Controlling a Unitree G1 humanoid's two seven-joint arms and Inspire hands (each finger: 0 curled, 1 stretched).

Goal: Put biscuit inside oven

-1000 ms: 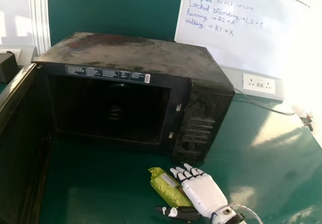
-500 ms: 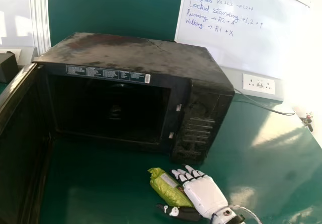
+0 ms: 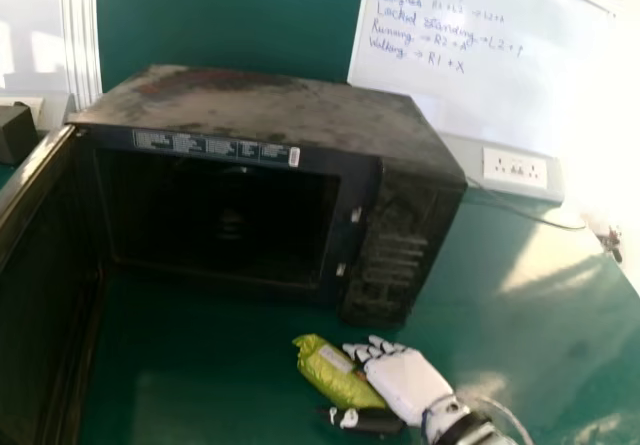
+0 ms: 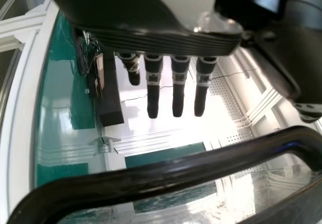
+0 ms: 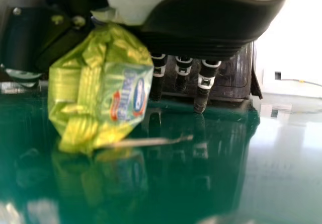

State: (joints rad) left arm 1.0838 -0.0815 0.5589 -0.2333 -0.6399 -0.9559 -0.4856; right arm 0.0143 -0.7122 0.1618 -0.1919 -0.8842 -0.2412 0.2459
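Observation:
The green biscuit packet (image 3: 338,373) rests on the table in front of the oven (image 3: 225,205), between the thumb and fingers of my right hand (image 3: 405,383). The right wrist view gives the packet (image 5: 100,90) close under the palm, beside the thumb, while the fingers of the right hand (image 5: 205,85) extend fairly straight past it, not curled round it. The oven door (image 3: 45,295) stands open at the left. My left hand (image 4: 153,85) has straight, spread fingers near the dark door handle (image 4: 151,178), not wrapped round it.
The oven's control side (image 3: 390,255) stands just beyond the right hand's fingertips. A cable (image 3: 530,217) runs behind on the right, below a wall socket (image 3: 514,167). Green tabletop (image 3: 200,365) lies before the oven's cavity.
My right hand has shifted slightly toward the table's near edge and its wrist has turned a little; its fingers look about as open as before. The packet has hardly moved.

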